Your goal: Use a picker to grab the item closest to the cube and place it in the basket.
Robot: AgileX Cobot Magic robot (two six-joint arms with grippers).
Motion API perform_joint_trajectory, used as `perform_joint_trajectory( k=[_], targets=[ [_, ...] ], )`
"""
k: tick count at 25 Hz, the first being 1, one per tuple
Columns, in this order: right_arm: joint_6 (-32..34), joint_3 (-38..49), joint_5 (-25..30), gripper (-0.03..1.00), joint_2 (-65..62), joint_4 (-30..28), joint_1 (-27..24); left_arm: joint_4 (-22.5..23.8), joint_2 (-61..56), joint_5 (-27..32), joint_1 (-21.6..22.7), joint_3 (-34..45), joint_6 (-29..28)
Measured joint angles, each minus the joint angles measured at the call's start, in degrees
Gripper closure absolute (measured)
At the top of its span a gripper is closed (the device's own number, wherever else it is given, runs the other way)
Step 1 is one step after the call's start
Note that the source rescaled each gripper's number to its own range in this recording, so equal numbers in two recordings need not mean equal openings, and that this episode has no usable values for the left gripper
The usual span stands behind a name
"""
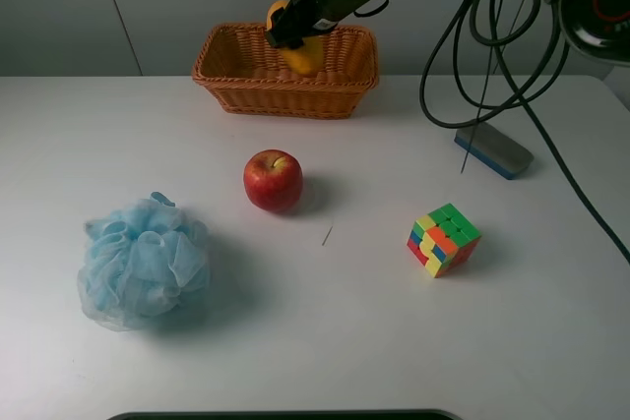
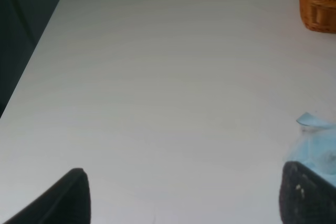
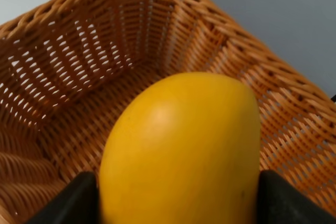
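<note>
Right tool [image 1: 292, 34] is at upper centre of the exterior high view, over the wicker basket [image 1: 285, 95]. It is clenched on a yellow mango [image 1: 301, 52]. In the right wrist view both dark fingertips [image 3: 79, 198] press the mango [image 3: 178, 145] on opposite flanks, with the basket's woven floor and walls [image 3: 79, 66] behind it. The fruit hangs inside the basket's outline. We cannot tell whether it touches the floor.

Left tool [image 2: 184, 198] is released, with its fingers wide apart over bare table [image 2: 157, 77] and nothing between them. A wisp of the blue bath pouf [image 2: 315, 140] shows at the right edge of that view.

Lying on the table [image 1: 345, 341] are the Rubik's cube [image 1: 444, 240] at lower right, a red apple [image 1: 273, 181] at centre, the pouf [image 1: 145, 261] at lower left and a grey-blue eraser block [image 1: 493, 152] at right.

Handling, our judgement:
- **Feel:** The mango looks firm, smooth-skinned and fairly heavy for its bulk.
- **Slip:** The skin is glossy and the shape rounded, so it may pivot between the fingertips.
- **Grip:** Taking it across the widest middle seems right.
- **Squeeze:** Moderate pressure only, because the flesh bruises.
- **Release:** We would let go low, near the weave, so that it settles rather than drops.

Step in hand: placing, with the release not yet done.
</note>
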Motion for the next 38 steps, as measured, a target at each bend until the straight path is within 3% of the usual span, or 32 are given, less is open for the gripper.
perform_joint_trajectory(
  k=[7,8,9,10,12,17,22,26,33,35,38],
  targets=[
    [0.46,-0.22,-0.39,0.91,0.00,0.24,0.00,0.00,0.00,0.00,0.00,0.00,0.00],
    [0.58,-0.22,-0.39,0.72,0.00,0.24,0.00,0.00,0.00,0.00,0.00,0.00,0.00],
    [0.58,-0.22,-0.43,0.31,0.00,0.36,0.00,0.00,0.00,0.00,0.00,0.00,0.00],
    [0.58,-0.30,-0.43,0.12,0.00,0.58,0.00,0.00,0.00,0.00,0.00,0.00,0.00],
    [0.48,-0.44,-0.53,0.00,0.00,0.93,0.00,0.00,0.00,0.00,0.00,0.00,0.00],
    [0.48,-0.44,-0.02,-0.03,0.00,1.06,0.00,0.00,0.00,0.00,0.00,0.00,0.00],
    [0.48,-0.44,3.80,-0.03,-1.91,0.18,-0.14,0.00,0.00,0.00,0.00,0.00,0.00],
    [0.48,-0.44,13.33,-0.03,-7.40,-1.76,-2.40,0.00,0.00,0.00,0.00,0.00,0.00],
    [2.48,-0.55,38.01,-0.03,-22.26,-12.03,-11.50,0.00,0.00,0.00,0.00,0.00,0.00],
    [3.54,-0.55,41.64,-0.03,-26.50,-13.34,-15.47,0.00,0.00,0.00,0.00,0.00,0.00],
    [5.52,-0.27,42.54,-0.03,-32.71,-13.88,-21.89,0.00,0.00,0.00,0.00,0.00,0.00]
  ],
)
